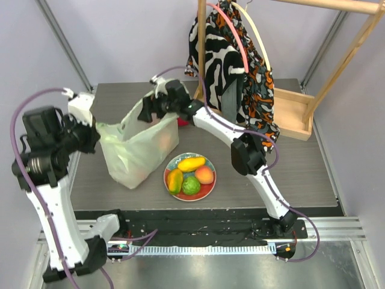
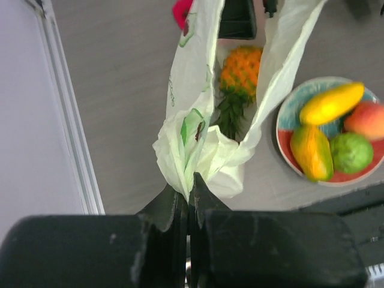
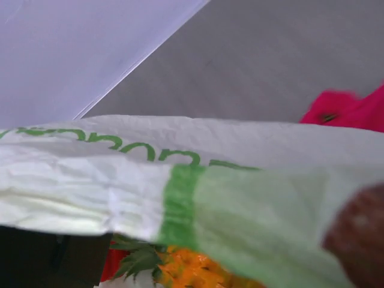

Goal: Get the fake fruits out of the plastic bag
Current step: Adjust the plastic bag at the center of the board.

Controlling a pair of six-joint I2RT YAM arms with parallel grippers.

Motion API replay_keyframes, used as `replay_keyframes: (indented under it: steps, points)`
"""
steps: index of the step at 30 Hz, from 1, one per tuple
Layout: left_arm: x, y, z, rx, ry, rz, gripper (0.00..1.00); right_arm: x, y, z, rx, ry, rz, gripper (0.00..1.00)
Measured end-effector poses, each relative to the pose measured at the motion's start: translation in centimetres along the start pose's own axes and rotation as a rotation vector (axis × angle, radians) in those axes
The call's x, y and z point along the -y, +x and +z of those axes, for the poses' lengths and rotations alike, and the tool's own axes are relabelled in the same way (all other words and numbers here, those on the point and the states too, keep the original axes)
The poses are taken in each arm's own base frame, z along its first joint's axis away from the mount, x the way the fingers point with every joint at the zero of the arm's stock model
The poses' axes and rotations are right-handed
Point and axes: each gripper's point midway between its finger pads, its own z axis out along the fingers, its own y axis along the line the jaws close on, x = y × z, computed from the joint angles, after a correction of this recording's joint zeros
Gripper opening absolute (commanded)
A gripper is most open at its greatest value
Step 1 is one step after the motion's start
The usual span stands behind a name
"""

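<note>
The pale yellow-green plastic bag (image 1: 141, 150) stands on the table with its mouth up. My left gripper (image 1: 96, 131) is shut on a bunched edge of the bag (image 2: 191, 150). A small pineapple (image 2: 240, 69) lies inside the bag and also shows in the right wrist view (image 3: 198, 271), beside something red (image 3: 111, 264). My right gripper (image 1: 146, 110) is at the bag's far top edge. One dark finger (image 3: 42, 258) shows at the lower left, the middle is free of fingers, and bag film covers most of that view. Several fruits sit on a plate (image 1: 207, 191): a yellow one (image 1: 191, 164), a mango (image 1: 175, 180), a green one (image 1: 191, 185) and a peach (image 1: 204, 174).
A bright red fake fruit lies on the table beyond the bag. A wooden rack (image 1: 292, 114) with a patterned garment (image 1: 231, 66) stands at the back right. The table's left edge rail (image 2: 66, 120) runs close to the bag.
</note>
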Motion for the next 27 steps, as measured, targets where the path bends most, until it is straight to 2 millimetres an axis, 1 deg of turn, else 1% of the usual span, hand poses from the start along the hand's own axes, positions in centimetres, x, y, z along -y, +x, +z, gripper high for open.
replay_keyframes:
  steps: [2,3,4,5,7,8,10,11,12,13,14,15,17,20,21,23,24,25,26,27]
  points:
    - [-0.9,-2.5,0.8,0.038,0.003,-0.016,0.0,2.3,-3.6,-1.1,0.08,0.075,-0.07,0.98]
    - [-1.2,-3.4,1.1,0.051,0.007,-0.022,0.0,2.8,-4.9,-1.5,0.11,0.103,-0.103,0.98]
    - [-1.6,-4.7,1.7,0.061,0.018,-0.03,0.0,3.0,-6.5,-2.0,0.147,0.132,-0.153,0.98]
    - [-1.8,-5.4,2.0,0.071,0.027,-0.035,0.0,3.0,-7.7,-2.3,0.173,0.153,-0.192,0.98]
    - [-1.9,-6.3,2.7,0.085,0.05,-0.04,0.0,2.7,-8.9,-2.9,0.198,0.185,-0.257,0.98]
    - [-1.7,-6.3,2.8,0.084,0.062,-0.042,0.0,2.5,-9.4,-3.3,0.206,0.202,-0.289,0.98]
    - [-1.1,-5.7,2.8,0.081,0.087,-0.045,0.0,2.1,-9.6,-4.1,0.201,0.225,-0.319,0.97]
    - [-0.6,-4.8,2.8,0.07,0.099,-0.05,0.0,1.9,-9.4,-4.4,0.193,0.229,-0.32,0.96]
    - [0.1,-3.5,2.8,0.051,0.117,-0.057,0.0,1.7,-8.7,-4.9,0.176,0.23,-0.316,0.95]
    - [0.9,-2.0,2.9,0.026,0.137,-0.068,0.0,1.6,-7.5,-5.4,0.145,0.233,-0.298,0.94]
    - [1.6,-0.4,2.8,-0.002,0.154,-0.074,0.0,1.5,-6.1,-5.8,0.115,0.233,-0.275,0.93]
    - [2.1,0.8,2.8,-0.023,0.167,-0.076,0.0,1.4,-4.3,-6.1,0.076,0.228,-0.25,0.93]
    - [3.2,3.3,2.8,-0.061,0.19,-0.074,0.0,1.4,0.7,-6.7,-0.029,0.222,-0.189,0.93]
    - [4.0,5.9,2.5,-0.088,0.191,-0.059,0.0,1.5,9.1,-7.2,-0.211,0.214,-0.11,0.93]
    - [4.2,6.3,2.3,-0.09,0.188,-0.056,0.0,1.1,11.8,-7.2,-0.269,0.206,-0.094,0.93]
    - [4.4,7.0,1.8,-0.08,0.169,-0.041,0.0,-0.3,15.9,-7.2,-0.367,0.185,-0.076,0.92]
    - [4.4,7.2,1.7,-0.077,0.16,-0.035,0.0,-1.4,17.2,-7.0,-0.402,0.169,-0.077,0.92]
    - [4.3,7.4,1.4,-0.07,0.145,-0.023,0.0,-2.5,17.8,-6.7,-0.415,0.151,-0.085,0.92]
    - [4.3,7.5,1.1,-0.063,0.133,-0.013,0.0,-3.3,18.0,-6.5,-0.417,0.137,-0.093,0.91]
    - [4.2,7.7,0.9,-0.059,0.118,-0.002,0.0,-4.6,18.1,-6.1,-0.418,0.112,-0.107,0.91]
